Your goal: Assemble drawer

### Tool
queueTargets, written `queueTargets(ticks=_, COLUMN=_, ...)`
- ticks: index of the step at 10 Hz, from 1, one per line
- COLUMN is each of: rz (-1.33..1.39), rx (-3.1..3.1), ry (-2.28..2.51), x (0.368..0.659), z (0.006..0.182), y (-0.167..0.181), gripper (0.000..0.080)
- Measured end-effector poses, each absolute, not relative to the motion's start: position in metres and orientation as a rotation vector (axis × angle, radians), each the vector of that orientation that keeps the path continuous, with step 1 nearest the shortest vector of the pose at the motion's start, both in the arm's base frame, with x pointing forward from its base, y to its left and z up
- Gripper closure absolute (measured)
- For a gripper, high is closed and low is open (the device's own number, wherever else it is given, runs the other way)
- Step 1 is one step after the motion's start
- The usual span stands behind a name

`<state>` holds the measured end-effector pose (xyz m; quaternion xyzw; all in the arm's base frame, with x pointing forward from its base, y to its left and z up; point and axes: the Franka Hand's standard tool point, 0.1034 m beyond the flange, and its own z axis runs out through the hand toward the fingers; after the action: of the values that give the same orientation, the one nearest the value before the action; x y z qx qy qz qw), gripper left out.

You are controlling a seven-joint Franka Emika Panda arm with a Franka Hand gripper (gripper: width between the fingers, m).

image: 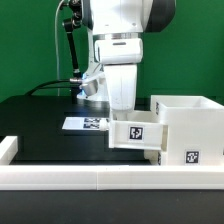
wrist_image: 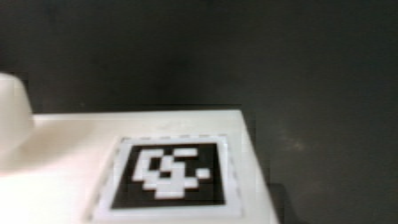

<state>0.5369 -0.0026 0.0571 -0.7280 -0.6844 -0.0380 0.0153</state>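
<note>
A small white drawer part (image: 135,132) with a black marker tag sticks out right under my gripper (image: 124,108), part-way out of the left side of the large white open drawer box (image: 188,122). The gripper stands straight down onto the part's top and seems shut on it; its fingers are hidden behind the part. In the wrist view the part's white face (wrist_image: 71,140) and its tag (wrist_image: 169,170) fill the lower picture, very near and blurred, with the dark table (wrist_image: 267,50) beyond. No fingers show there.
The marker board (image: 88,123) lies flat on the black table behind the gripper. A white wall (image: 90,178) runs along the front, with a raised end at the exterior view's left (image: 8,148). A rounded white shape (wrist_image: 9,115) shows at the wrist view's edge.
</note>
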Motion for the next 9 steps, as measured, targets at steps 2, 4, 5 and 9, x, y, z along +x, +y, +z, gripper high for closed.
queueTargets(ticks=2, rz=-0.118, rx=-2.263, ry=-2.131, x=0.5369, z=0.057, y=-0.0014, gripper=0.0757)
queueTargets(ticks=4, rz=-0.119, rx=-2.259, ry=-2.134, x=0.5369, z=0.0571, y=0.0004, gripper=0.0757)
queueTargets(ticks=5, rz=-0.119, rx=-2.256, ry=-2.138, x=0.5369, z=0.0571, y=0.0021, gripper=0.0757)
queueTargets(ticks=9, rz=-0.117, rx=-2.293, ry=-2.094, x=0.5368, z=0.057, y=0.0075, gripper=0.0757)
